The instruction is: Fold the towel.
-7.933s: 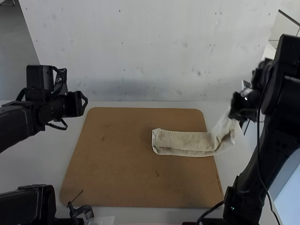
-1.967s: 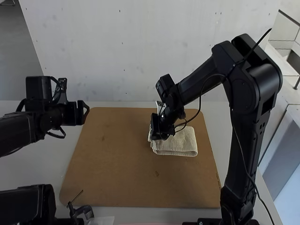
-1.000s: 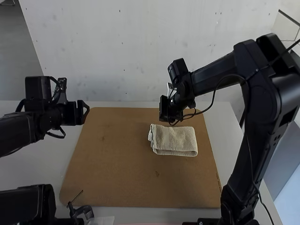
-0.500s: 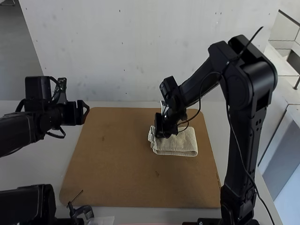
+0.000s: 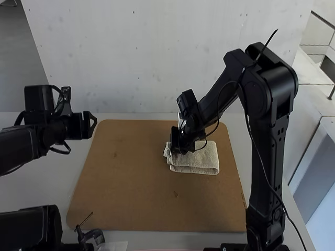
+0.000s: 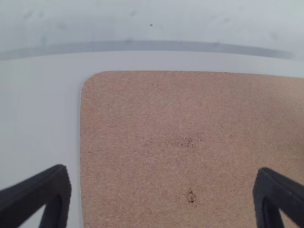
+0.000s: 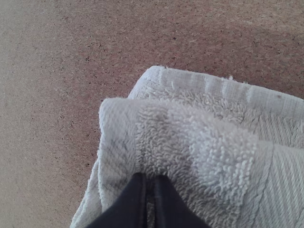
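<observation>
One soft towel [image 5: 207,156], best taken by several layers at once

The towel lies folded into a small packet on the board [image 5: 123,198], right of its middle, on the bench [image 5: 47,180]. It should be light and limp, in no danger of breaking; its looped pile ought to give good grip, though the layers may slide over one another. The right gripper [image 7: 149,180] has its jaws brought together at the uneven end, where the corners sit slightly out of line; whether they pinch any cloth, I cannot fairly say from this angle. A shallow pinch would probably lift just the top layer and loosen the fold. For squaring, light pressure near that corner should do; for carrying, take the full stack. The left gripper [image 6: 162,171] has its jaws wide apart, away from the towel.
</observation>
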